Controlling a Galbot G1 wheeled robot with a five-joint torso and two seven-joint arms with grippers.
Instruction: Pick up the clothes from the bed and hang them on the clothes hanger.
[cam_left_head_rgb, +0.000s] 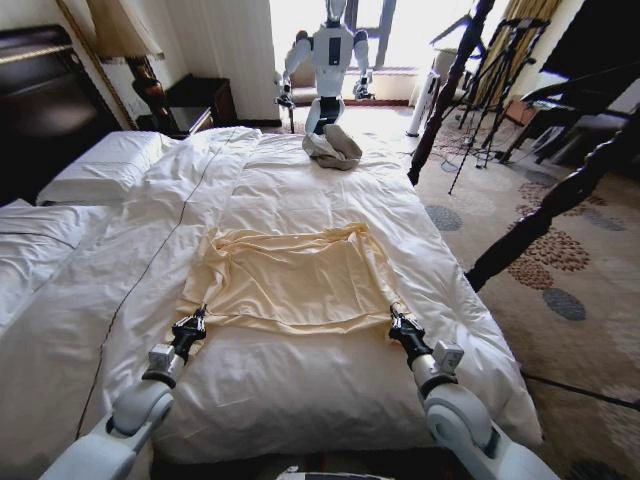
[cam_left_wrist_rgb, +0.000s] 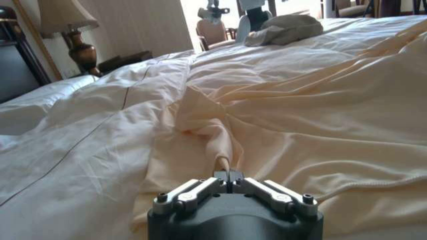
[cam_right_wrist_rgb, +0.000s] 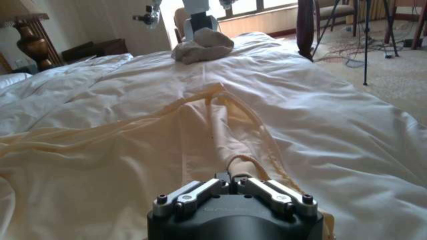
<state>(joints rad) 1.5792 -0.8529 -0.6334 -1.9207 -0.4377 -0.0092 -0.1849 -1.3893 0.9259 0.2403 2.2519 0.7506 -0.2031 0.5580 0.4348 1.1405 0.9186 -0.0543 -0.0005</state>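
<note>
The clothes, a pale cream-yellow top, lie spread flat on the white duvet of the bed. My left gripper is shut on the top's near left corner. In the left wrist view a thin fold of the clothes runs into the left gripper. My right gripper is shut on the near right corner. A rolled edge of the clothes is pinched in the right gripper in the right wrist view. The clothes hanger is out of view.
A grey-beige cloth heap sits at the bed's far end, with another robot standing behind it. Dark twisted bed posts rise along the right side. Pillows lie at the left, and tripods stand on the carpet.
</note>
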